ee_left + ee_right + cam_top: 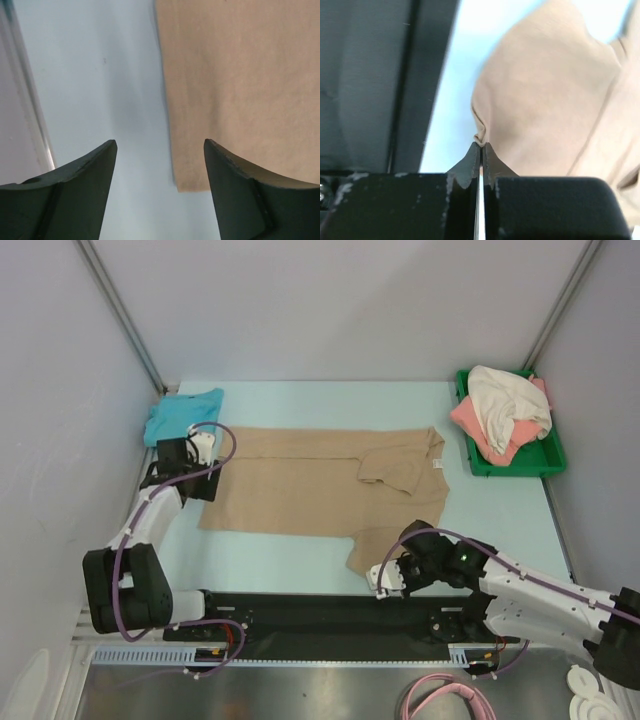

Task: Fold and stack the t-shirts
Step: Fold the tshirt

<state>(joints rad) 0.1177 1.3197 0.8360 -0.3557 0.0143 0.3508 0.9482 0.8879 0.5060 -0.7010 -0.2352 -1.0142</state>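
Grey walls close in a pale mint surface, and the tan t-shirt lies spread across its middle, hem to the left and neck to the right. The far sleeve lies folded in over the chest. The teal-blue shirt sits folded at the far left corner. The cream-white shirt and coral-pink shirt are heaped in the green tray at the far right.

The right claw is fully closed, pinching a small pucker at the edge of the near sleeve. The left claw stands wide apart and holds nothing, straddling the shirt's hem corner.

The step looks like folding the near sleeve inward. To do it well, I would lift the pinch only a little (a thin bite like this could slip) and carry it straight across to lie flat on the body. The left claw should probably take hold of the hem corner first, so the body does not drag.

A small white tag shows at the neckline, too small to read. No other writing is visible.
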